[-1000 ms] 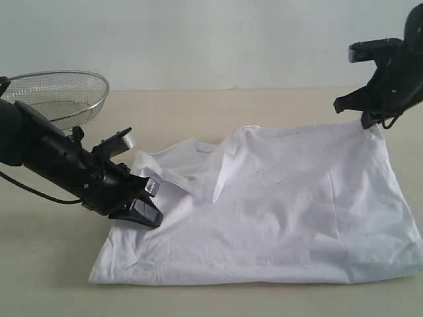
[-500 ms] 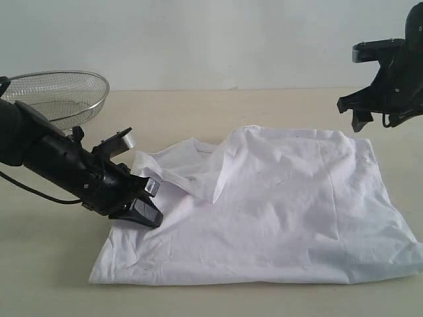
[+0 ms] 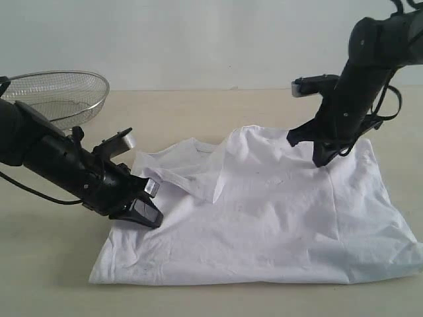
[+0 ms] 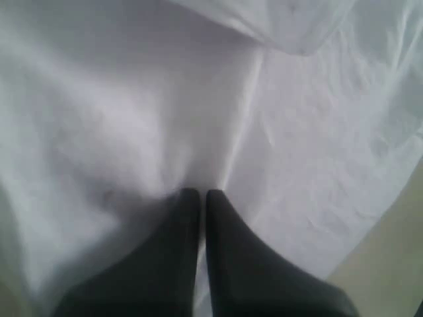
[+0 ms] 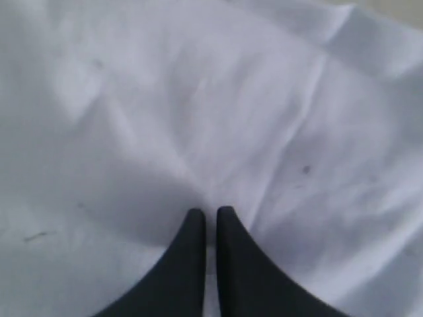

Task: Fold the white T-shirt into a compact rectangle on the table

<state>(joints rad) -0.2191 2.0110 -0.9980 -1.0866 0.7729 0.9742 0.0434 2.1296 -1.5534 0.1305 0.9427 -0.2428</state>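
Two sets of fingers, both clenched. My left fingers press on the shirt at its left edge by the sleeve, and my right fingers tip down onto its far right part. Whether either pinches cloth, I cannot tell. It lies spread on the tabletop, long axis side to side, its bulk between my arms.

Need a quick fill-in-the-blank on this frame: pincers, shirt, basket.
1. The left pincer and right pincer are both ___.
2. Both pincer tips meet the ___.
3. The basket sits on the ___ side of the exterior view.
4. The shirt lies on the ___.
Missing words: shut; shirt; left; table.
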